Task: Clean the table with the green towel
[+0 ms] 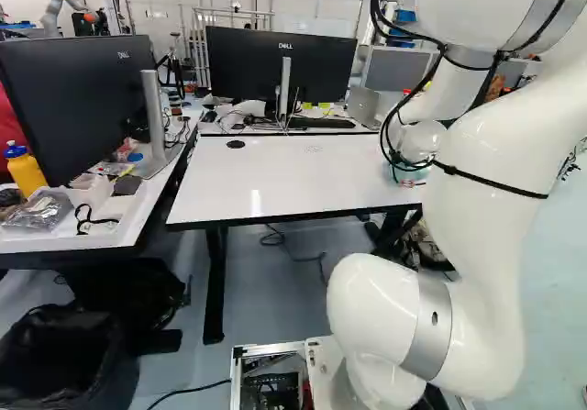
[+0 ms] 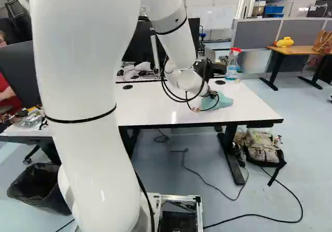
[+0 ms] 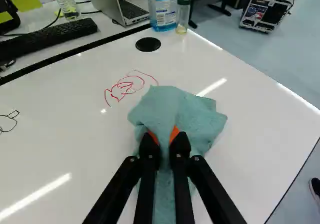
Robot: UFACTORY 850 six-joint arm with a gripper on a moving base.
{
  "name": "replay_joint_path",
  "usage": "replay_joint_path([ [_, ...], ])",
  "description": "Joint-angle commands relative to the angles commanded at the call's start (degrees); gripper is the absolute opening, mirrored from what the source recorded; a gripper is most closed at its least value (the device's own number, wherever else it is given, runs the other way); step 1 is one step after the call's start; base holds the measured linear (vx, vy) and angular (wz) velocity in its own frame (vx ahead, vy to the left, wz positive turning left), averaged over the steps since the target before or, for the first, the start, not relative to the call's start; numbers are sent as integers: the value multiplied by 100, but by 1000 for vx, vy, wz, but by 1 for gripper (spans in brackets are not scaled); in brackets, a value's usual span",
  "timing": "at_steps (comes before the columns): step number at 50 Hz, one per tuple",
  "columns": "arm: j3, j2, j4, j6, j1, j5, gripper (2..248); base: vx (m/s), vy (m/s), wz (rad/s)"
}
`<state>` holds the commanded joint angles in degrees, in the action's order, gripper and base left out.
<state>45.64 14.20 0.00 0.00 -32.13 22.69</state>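
The gripper (image 2: 207, 98) is low over the right part of the white table (image 2: 155, 107) in the right base view. In the wrist view the gripper (image 3: 165, 138) is shut on the green towel (image 3: 187, 111), whose cloth is pinched between the orange pads and spreads on the tabletop. Red scribbles (image 3: 125, 86) lie just beyond the towel, and a black drawing (image 3: 9, 121) is on the white surface farther off to one side.
A spray bottle (image 3: 164, 8) and a small green-capped jar (image 3: 183, 14) stand at the table's far corner. Behind are a laptop (image 3: 117, 3), a keyboard (image 3: 50, 36) and monitors (image 1: 280, 66). A black bin (image 1: 64, 360) stands on the floor. Another robot (image 1: 69, 6) is in the background.
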Motion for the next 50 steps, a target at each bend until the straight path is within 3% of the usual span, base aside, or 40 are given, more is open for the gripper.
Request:
replay_joint_path([
  [17, 22, -197, 0, 0, 34, 0, 39, 0, 0, 0],
  [39, 407, -133, 0, 0, 337, 0, 39, 0, 0, 0],
  [50, 668, 93, 0, 0, 466, 0, 39, 0, 0, 0],
])
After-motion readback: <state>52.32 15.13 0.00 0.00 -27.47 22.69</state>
